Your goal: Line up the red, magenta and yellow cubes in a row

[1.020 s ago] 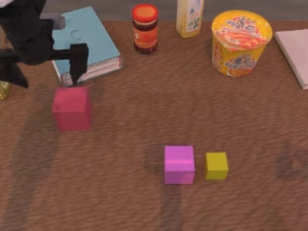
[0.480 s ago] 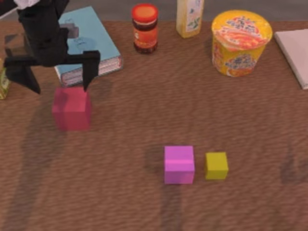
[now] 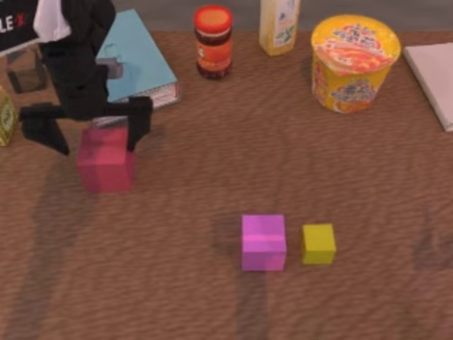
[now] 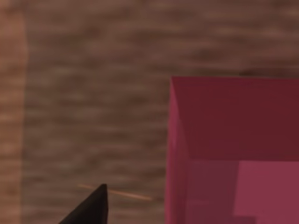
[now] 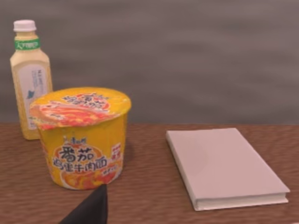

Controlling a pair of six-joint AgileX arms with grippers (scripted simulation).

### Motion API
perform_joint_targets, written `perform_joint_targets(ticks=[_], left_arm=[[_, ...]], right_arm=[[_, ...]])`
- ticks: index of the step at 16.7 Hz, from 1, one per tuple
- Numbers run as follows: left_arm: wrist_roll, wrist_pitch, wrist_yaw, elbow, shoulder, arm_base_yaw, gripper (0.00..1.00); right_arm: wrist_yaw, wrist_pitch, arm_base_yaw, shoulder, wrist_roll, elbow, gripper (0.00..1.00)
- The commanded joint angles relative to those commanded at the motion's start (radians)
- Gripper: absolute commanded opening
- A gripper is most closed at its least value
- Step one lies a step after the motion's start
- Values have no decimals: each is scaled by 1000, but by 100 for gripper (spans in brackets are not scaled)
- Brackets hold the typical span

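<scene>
The red cube (image 3: 106, 166) sits at the table's left; it fills the left wrist view as a crimson block (image 4: 233, 154). My left gripper (image 3: 92, 136) hovers open over its far edge, with one black finger (image 3: 138, 127) by the cube's right corner and the other out to the left. Only one fingertip (image 4: 91, 210) shows in the left wrist view, beside the cube. The magenta cube (image 3: 263, 242) and the smaller yellow cube (image 3: 318, 244) stand side by side near the front centre. My right arm is out of the top view; one of its fingertips (image 5: 93, 207) shows alone, and nothing is held.
Along the back stand a blue book (image 3: 134, 57), a red jar (image 3: 213, 41), a pale bottle (image 3: 278, 25), a yellow noodle cup (image 3: 354, 62) and a white book (image 3: 435, 78). A small yellow-green box (image 3: 6, 120) is at the left edge.
My left gripper has come forward and down from above the blue book to the red cube's far edge. The cubes have not moved.
</scene>
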Motion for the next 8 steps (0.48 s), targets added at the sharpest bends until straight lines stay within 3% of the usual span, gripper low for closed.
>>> perform_joint_targets(ticks=[4,8], left_arm=[[0,134,0,-95,41,-1,100],[0,143,0,-102,45,-1,100]], right_arm=[[0,0,0,0,0,0,100],[0,0,0,0,0,0,100]])
